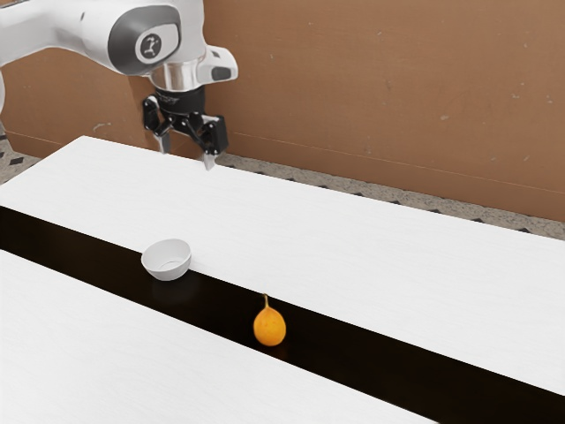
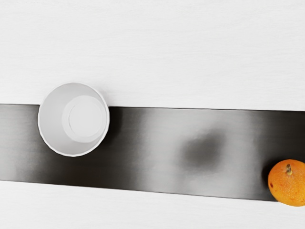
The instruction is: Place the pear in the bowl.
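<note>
We have our black two-finger gripper (image 1: 186, 153) raised, fingers spread. The rounded orange pear (image 1: 270, 328) (stem up) sits well below it, toward the exterior view's right, on the glossy black strip (image 1: 371, 354), apart from the round white bowl (image 1: 167, 268).

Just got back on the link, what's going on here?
Nothing is being handled right now. The arm's gripper hangs open and empty above the table. The pear stands stem up on the dark strip, apart from the bowl, which is empty, so the pear is not yet placed.
</note>
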Motion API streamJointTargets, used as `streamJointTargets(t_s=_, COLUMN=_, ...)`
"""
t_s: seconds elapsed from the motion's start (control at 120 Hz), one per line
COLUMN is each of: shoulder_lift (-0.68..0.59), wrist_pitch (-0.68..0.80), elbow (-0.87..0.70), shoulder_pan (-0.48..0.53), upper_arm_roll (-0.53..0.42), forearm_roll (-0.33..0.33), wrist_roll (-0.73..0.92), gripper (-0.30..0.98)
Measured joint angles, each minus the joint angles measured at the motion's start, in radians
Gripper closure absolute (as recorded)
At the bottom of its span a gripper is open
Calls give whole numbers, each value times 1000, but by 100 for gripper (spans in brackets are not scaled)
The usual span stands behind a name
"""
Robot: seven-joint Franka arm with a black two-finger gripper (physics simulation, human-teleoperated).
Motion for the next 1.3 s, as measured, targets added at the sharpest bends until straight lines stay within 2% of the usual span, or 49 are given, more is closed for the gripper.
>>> streamJointTargets(t_s=0.192, shoulder_lift=7, wrist_pitch=59, elbow=-11, shoulder_pan=-2, upper_arm_roll=-1, forearm_roll=0, wrist_roll=-3, gripper=0)
streamJointTargets(t_s=0.342, shoulder_lift=29, wrist_pitch=85, elbow=-77, shoulder_pan=-26, upper_arm_roll=-6, forearm_roll=-8, wrist_roll=-2, gripper=0)
streamJointTargets(t_s=0.483, shoulder_lift=30, wrist_pitch=112, elbow=-151, shoulder_pan=-61, upper_arm_roll=-5, forearm_roll=-88, wrist_roll=-1, gripper=0)
streamJointTargets(t_s=0.725, shoulder_lift=29, wrist_pitch=226, elbow=-342, shoulder_pan=-57, upper_arm_roll=-3, forearm_roll=-249, wrist_roll=0, gripper=0)
streamJointTargets(t_s=0.925, shoulder_lift=98, wrist_pitch=321, elbow=-399, shoulder_pan=-75, upper_arm_roll=-4, forearm_roll=-358, wrist_roll=7, gripper=0)
streamJointTargets(t_s=1.133, shoulder_lift=156, wrist_pitch=382, elbow=-438, shoulder_pan=-74, upper_arm_roll=-5, forearm_roll=-427, wrist_roll=22, gripper=0)
streamJointTargets(t_s=1.3, shoulder_lift=233, wrist_pitch=437, elbow=-411, shoulder_pan=-68, upper_arm_roll=-5, forearm_roll=-450, wrist_roll=51, gripper=1)
